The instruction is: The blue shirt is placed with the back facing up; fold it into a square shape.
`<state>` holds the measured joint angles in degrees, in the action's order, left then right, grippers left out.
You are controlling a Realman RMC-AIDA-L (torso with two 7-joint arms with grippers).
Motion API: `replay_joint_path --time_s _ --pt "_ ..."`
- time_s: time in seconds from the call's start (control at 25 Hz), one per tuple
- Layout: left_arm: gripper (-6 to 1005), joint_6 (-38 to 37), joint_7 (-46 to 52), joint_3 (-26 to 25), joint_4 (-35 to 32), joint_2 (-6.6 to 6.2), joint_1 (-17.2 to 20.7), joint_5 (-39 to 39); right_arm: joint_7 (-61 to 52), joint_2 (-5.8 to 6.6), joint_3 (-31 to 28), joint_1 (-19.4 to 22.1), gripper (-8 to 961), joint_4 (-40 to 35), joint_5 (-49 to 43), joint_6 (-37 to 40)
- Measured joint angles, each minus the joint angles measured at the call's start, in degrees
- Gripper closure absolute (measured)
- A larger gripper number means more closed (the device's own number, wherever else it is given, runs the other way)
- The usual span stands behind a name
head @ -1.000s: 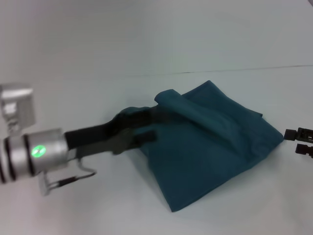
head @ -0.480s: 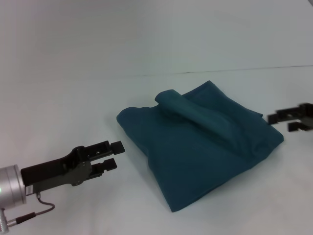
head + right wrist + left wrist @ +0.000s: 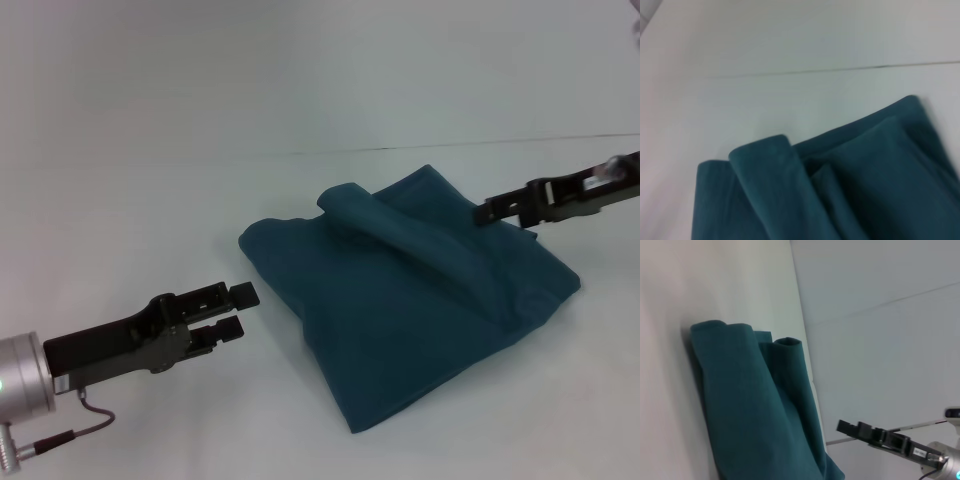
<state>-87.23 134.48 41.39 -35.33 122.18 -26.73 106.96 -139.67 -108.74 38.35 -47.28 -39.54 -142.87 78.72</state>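
The blue shirt [image 3: 410, 300] lies folded into a rough four-sided bundle at the centre of the white surface [image 3: 150, 200], its corners pointing toward 12, 3, 6 and 9 o'clock in the head view. A rolled ridge of fabric runs across the upper layer from about 11 o'clock toward 4 o'clock, with its rounded end near the 11 o'clock side. The lower portion of the bundle lies flat and smooth. The corner at 3 o'clock shows a small pucker.

The left end effector [image 3: 235, 312] is positioned at 8 o'clock of the shirt, near its 9 o'clock corner but not touching it. Its two fingers are parallel with a wide gap between them, and they hold nothing. The silver wrist housing and a thin cable are visible behind it at the lower left edge of the head view.

The right end effector [image 3: 490, 212] reaches in from 3 o'clock and is over the upper right edge of the shirt. Whether it contacts the fabric cannot be determined, and its fingers are apart, but how wide their spacing is cannot be told from any view. The left wrist view shows this end effector [image 3: 847, 427] extended close to the shirt's far edge. The right wrist view shows the rolled ridge and the layered folds of the shirt [image 3: 840, 190] on the surface.
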Motion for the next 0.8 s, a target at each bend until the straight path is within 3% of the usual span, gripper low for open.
replay_joint_path --time_s 0.4,0.8 --pt "266 -0.2 -0.2 -2.0 0.0 0.32 0.4 -0.1 0.6 -2.86 8.1 -2.5 39 4.0 0.0 -6.8" --pt "267 -0.3 -0.2 -2.1 0.1 0.84 0.0 -1.7 0.9 -2.86 9.5 -2.5 38 4.8 0.0 -10.8"
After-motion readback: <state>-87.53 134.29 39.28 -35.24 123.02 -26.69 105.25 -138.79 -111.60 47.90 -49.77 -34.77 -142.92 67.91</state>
